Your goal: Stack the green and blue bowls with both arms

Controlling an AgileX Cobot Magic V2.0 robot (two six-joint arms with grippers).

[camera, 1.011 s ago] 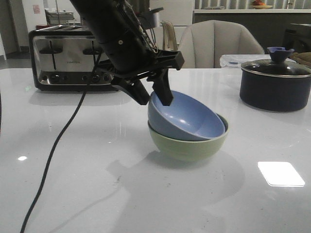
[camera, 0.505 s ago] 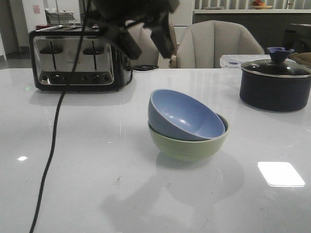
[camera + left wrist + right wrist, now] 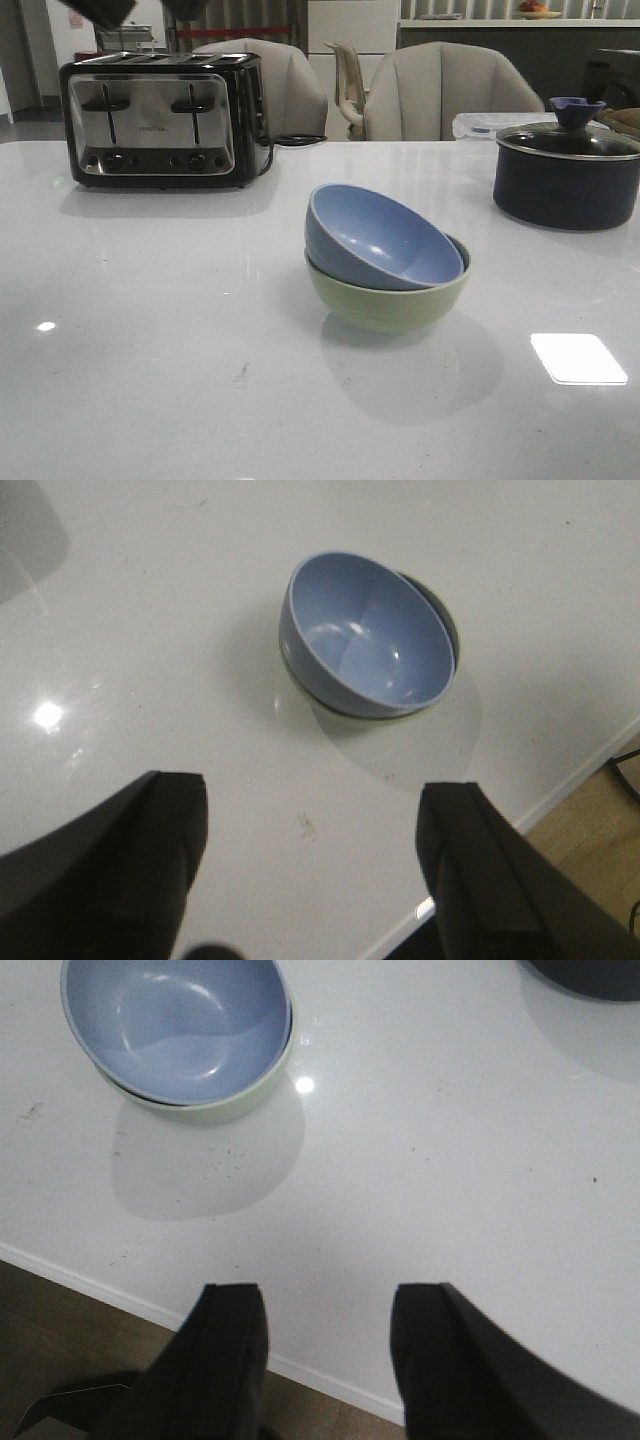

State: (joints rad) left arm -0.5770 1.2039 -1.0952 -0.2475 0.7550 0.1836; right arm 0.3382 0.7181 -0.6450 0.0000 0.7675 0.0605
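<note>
The dusty blue bowl [image 3: 385, 240] sits tilted inside the sage green bowl [image 3: 390, 305] in the middle of the table. Both grippers are away from them. In the left wrist view the blue bowl [image 3: 370, 630] covers most of the green bowl [image 3: 372, 713]; my left gripper [image 3: 315, 825] is open, empty and high above the table. Only dark tips of the left arm [image 3: 95, 10] show at the front view's top left edge. My right gripper [image 3: 325, 1320] is open and empty over the table's front edge, with the blue bowl [image 3: 175, 1025] and the green bowl's rim [image 3: 262, 1085] beyond it.
A chrome toaster [image 3: 160, 120] stands at the back left. A dark navy lidded pot [image 3: 565, 175] stands at the back right, with a plastic container [image 3: 480, 123] behind it. Chairs [image 3: 450, 90] line the far side. The table's front edge [image 3: 100, 1282] is near the right gripper.
My left gripper has let go of the blue bowl's rim and risen up and to the left, almost out of the front view. The bowls have not moved.
</note>
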